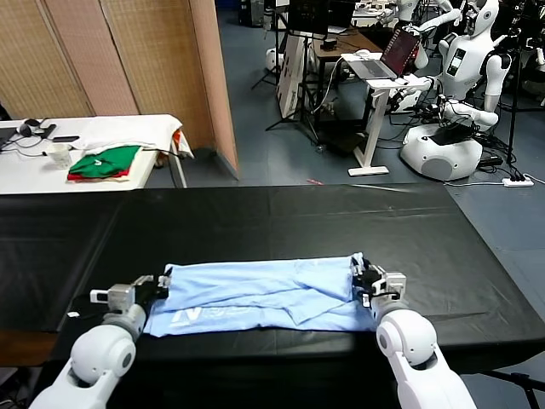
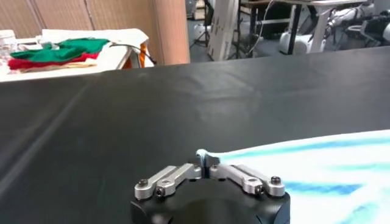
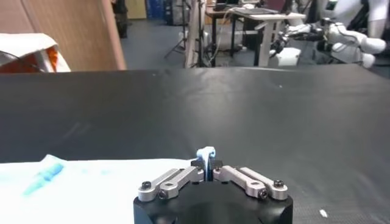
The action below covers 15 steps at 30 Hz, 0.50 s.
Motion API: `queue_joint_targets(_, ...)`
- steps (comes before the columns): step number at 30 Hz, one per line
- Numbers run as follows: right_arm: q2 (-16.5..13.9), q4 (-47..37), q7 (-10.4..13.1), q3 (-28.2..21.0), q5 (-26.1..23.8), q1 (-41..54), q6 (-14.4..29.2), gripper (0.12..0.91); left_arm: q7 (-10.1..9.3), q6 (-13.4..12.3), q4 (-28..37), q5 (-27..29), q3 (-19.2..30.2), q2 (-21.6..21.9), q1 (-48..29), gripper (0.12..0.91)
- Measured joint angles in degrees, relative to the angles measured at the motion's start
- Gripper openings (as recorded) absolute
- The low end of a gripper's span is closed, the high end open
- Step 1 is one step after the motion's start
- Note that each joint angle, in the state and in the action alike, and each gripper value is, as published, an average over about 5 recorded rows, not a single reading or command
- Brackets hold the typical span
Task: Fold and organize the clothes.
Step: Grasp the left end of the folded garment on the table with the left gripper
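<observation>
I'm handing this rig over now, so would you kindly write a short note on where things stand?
Left gripper: at the left end of the T-shirt, a bit of blue cloth between its fingers in the left wrist view; firm grip or letting go, cannot tell.
Right gripper: at the shirt's right end, likewise with a tuft of cloth at its fingers.
T-shirt: lies on the black table near the front edge, folded into a long band, white lettering at the left.
Done: one lengthwise fold.
Left: fold the band into a compact stack and tidy it.
</observation>
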Motion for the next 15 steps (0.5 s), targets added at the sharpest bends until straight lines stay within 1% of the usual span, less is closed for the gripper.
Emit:
queue_joint_targets(1, -0.37, 0.67, -0.06, 0.30, 0.23, -0.33, -0.04, 0.744, -0.03, -0.07, -0.24, 0.01, -0.29, 0.24, 0.27, 0.661)
queue_joint_targets(2, -0.79, 1.43, -0.12, 0.66, 0.51, -0.73, -0.07, 0.801, -0.06, -0.12, -0.56, -0.08, -0.61, 0.52, 0.60, 0.718)
queue_joint_targets(3, -1.24, 2.24, -0.17, 1.08, 0.82, -1.18, -0.09, 0.838, -0.10, -0.16, -0.92, -0.18, -0.94, 0.80, 0.95, 0.768)
queue_joint_targets(4, -1.68, 3.05, -0.20, 1.55, 1.13, -1.65, -0.10, 0.858, -0.13, -0.21, -1.34, -0.27, -1.31, 1.07, 1.34, 0.822)
queue_joint_targets(5, -2.10, 3.87, -0.22, 2.05, 1.43, -2.13, -0.10, 0.879, -0.17, -0.26, -1.82, -0.38, -1.74, 1.29, 1.77, 0.858)
queue_joint_targets(6, -2.47, 4.69, -0.22, 2.60, 1.75, -2.64, -0.10, 0.900, -0.21, -0.31, -2.33, -0.51, -2.19, 1.44, 2.23, 0.876)
queue_joint_targets(8, -2.95, 6.28, -0.24, 3.69, 2.33, -3.65, -0.11, 0.905, -0.28, -0.36, -3.46, -1.13, -3.19, 1.37, 3.24, 0.901)
queue_joint_targets(12, -3.16, 9.19, -0.53, 5.81, 2.91, -5.88, -0.03, 0.907, -0.38, -0.14, -6.23, -3.89, -5.10, -0.06, 5.79, 0.906)
queue_joint_targets(15, -3.11, 10.89, -0.85, 7.06, 2.98, -7.56, 0.13, 0.907, -0.20, -0.13, -8.34, -4.51, -5.62, -2.04, 8.05, 0.907)
